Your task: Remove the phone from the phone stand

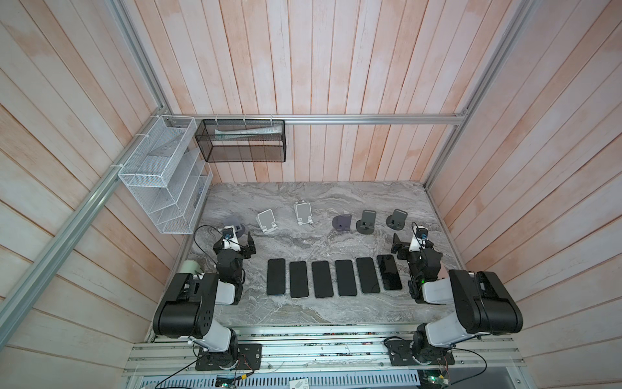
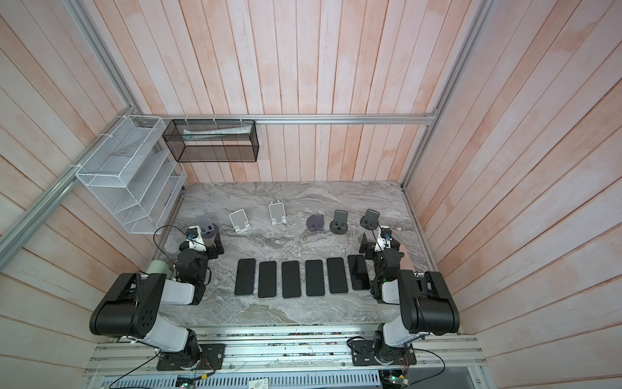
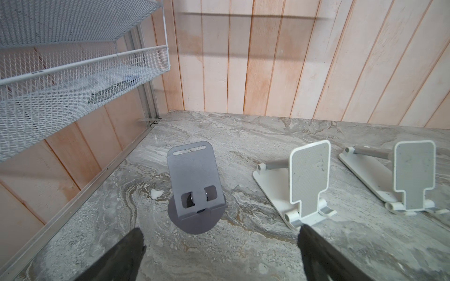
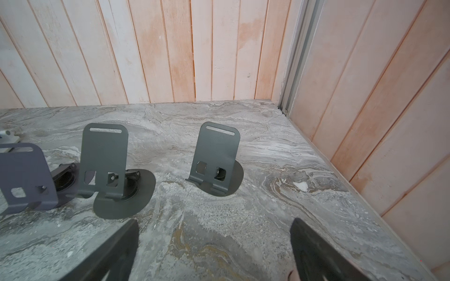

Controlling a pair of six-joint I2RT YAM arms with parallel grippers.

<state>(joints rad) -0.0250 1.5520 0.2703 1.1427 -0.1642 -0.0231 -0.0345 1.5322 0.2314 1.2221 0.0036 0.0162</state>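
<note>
Several black phones (image 1: 336, 278) lie flat, screen up, in a row across the marble table (image 1: 303, 310) between the two arms, seen in both top views. Behind them stands a row of several phone stands, each empty: a grey one (image 3: 194, 185), two white ones (image 3: 309, 180), and dark grey ones (image 4: 215, 158). My left gripper (image 3: 221, 231) is open, with nothing between its fingers, just in front of the grey stand. My right gripper (image 4: 214, 223) is open too, in front of the far right stand (image 1: 397, 219).
A white wire rack (image 1: 161, 175) hangs on the left wall above the table's back left corner. A black mesh basket (image 1: 240, 141) hangs on the back wall. A pale cylinder (image 1: 192, 267) sits behind the left arm. Wooden walls close the table on three sides.
</note>
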